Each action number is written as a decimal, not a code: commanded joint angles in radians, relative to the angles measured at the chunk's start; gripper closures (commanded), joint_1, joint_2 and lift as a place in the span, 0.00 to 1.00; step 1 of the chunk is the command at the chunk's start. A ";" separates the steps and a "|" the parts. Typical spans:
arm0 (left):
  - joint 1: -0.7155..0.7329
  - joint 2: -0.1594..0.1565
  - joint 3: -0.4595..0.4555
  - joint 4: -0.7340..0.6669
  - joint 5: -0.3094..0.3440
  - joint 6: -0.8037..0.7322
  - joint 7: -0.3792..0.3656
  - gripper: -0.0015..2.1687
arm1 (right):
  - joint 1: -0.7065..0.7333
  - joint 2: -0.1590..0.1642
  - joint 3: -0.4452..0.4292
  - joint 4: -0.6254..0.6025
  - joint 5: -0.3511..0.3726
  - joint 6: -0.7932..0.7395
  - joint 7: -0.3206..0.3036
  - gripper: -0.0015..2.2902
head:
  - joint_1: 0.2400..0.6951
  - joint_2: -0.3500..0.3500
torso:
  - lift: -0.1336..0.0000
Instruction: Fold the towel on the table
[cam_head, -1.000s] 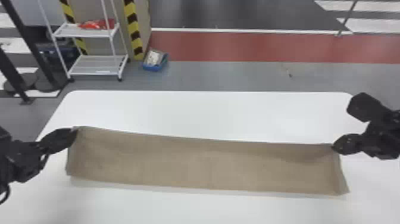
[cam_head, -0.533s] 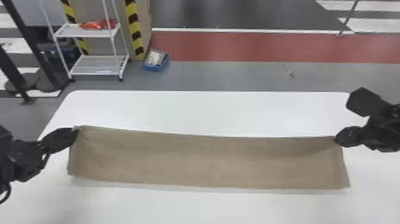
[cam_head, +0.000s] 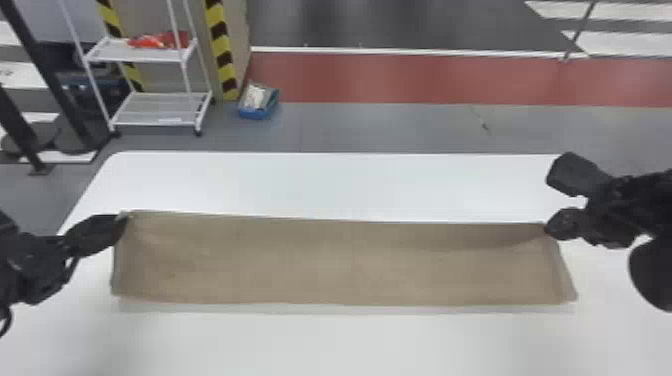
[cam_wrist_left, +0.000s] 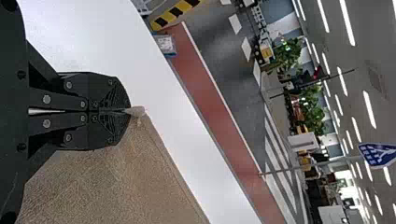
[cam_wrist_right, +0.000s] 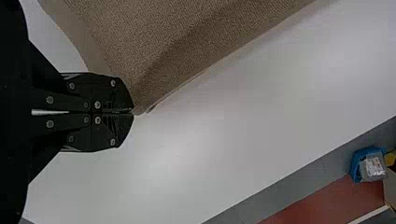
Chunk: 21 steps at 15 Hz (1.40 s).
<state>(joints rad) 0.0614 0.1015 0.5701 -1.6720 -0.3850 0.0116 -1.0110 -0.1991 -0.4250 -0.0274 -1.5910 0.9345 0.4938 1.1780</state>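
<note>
While fingers (cam_head: 95, 234) grip the towel (cam_head: 340, 265), a bin (cam_head: 256, 114) (blue) holds packaging (cam_head: 256, 96).

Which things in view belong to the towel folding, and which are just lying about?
Job:
towel
table
left end effector, shut on one towel corner
right end effector, shut on another

Lying about:
white rack
red item on its upper shelf
blue bin on the floor

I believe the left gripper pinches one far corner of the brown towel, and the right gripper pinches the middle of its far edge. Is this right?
Not quite: the right gripper pinches the brown towel at its far right corner, not mid-edge, as the head view shows. The left gripper does pinch the far left corner.
</note>
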 joint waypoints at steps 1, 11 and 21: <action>0.000 0.001 0.002 0.003 0.000 0.000 0.000 0.88 | -0.003 0.017 0.009 0.006 -0.003 0.033 -0.032 0.03 | 1.00 0.47 | 0.07; -0.009 0.001 -0.009 0.023 -0.026 -0.003 0.003 0.88 | 0.127 0.025 -0.111 -0.182 -0.051 0.214 -0.069 0.02 | 1.00 0.45 | 0.07; -0.021 0.006 -0.042 0.041 -0.017 -0.003 0.114 0.00 | 0.222 0.046 -0.155 -0.251 -0.072 0.217 -0.069 0.02 | 1.00 0.42 | 0.07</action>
<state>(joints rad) 0.0409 0.1080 0.5305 -1.6341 -0.4141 0.0085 -0.9085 0.0162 -0.3798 -0.1812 -1.8436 0.8627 0.7113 1.1090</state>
